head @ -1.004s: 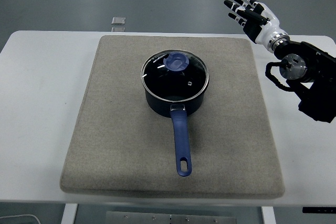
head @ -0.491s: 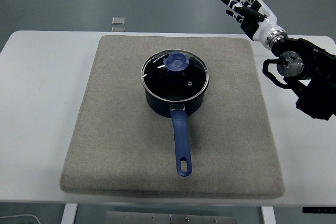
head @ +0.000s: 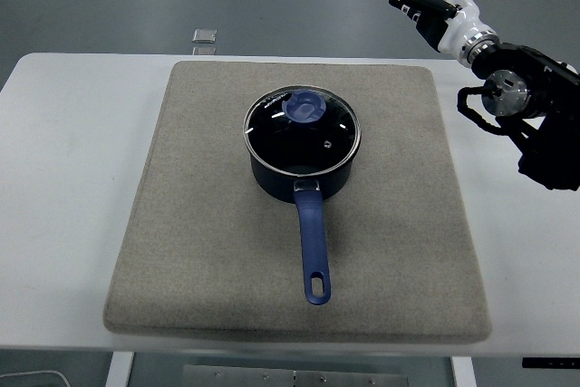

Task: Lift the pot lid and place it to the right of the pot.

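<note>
Lid: pot lid point(head: 303, 124) sits closed on the pot point(head: 302, 169), roughly mid-mat, on the grey mat point(head: 181, 224) on the white worktop point(head: 63, 151).
Lid look: dark see-through glass disc, thin metal rim, round blue knob point(head: 305, 108) near the far side of centre, small vent dot on the glass.
Lid handling: looks rigid and breakable, glass likely slick; moderate weight, probably no flex. Judgement only.
Where to take hold: the blue knob, pinched from above; rim is flush with the pot so poor for fingers.
Pot: dark blue saucepan, long blue handle point(head: 313, 246) pointing toward the near edge, hang hole at its end.
Drop zone: bare mat to the right of the pot, wide enough for the lid by the look of it.
Right hand point(head: 426, 2): raised beyond the far right corner of the mat, well apart from the lid, fingers spread, empty.
Left hand: out of frame.
Other: small flat object point(head: 205, 36) on the floor beyond the worktop's far edge, too small to identify.
Progress: lid untouched, lift not yet begun.
</note>
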`<state>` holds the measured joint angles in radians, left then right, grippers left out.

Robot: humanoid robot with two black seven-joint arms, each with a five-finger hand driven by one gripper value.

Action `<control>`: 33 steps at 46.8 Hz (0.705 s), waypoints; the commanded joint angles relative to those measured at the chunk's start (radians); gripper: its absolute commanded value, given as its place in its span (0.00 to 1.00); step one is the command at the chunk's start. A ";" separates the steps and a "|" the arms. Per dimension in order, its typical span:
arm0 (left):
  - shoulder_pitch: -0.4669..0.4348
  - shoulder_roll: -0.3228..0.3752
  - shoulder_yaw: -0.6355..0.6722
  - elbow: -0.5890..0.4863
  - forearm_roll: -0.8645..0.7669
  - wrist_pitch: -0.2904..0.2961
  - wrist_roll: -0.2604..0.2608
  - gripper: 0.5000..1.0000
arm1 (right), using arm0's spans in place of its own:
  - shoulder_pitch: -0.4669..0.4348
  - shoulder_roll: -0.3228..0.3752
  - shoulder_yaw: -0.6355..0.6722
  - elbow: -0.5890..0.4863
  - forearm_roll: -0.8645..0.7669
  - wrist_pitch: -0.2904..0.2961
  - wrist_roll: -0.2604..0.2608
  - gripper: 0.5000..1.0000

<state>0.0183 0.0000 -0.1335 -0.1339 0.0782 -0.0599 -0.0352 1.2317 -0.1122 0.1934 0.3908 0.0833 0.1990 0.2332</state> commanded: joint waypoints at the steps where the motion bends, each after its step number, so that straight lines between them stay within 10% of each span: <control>1: 0.000 0.000 0.000 0.000 0.000 0.000 0.000 1.00 | 0.022 -0.012 0.001 0.000 -0.092 0.010 0.000 0.89; 33: 0.000 0.000 0.000 -0.001 0.000 0.000 0.000 1.00 | 0.298 -0.083 -0.167 0.010 -0.350 0.264 0.008 0.89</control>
<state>0.0182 0.0000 -0.1335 -0.1338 0.0782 -0.0597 -0.0352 1.5105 -0.2002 0.0269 0.3966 -0.2100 0.4506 0.2379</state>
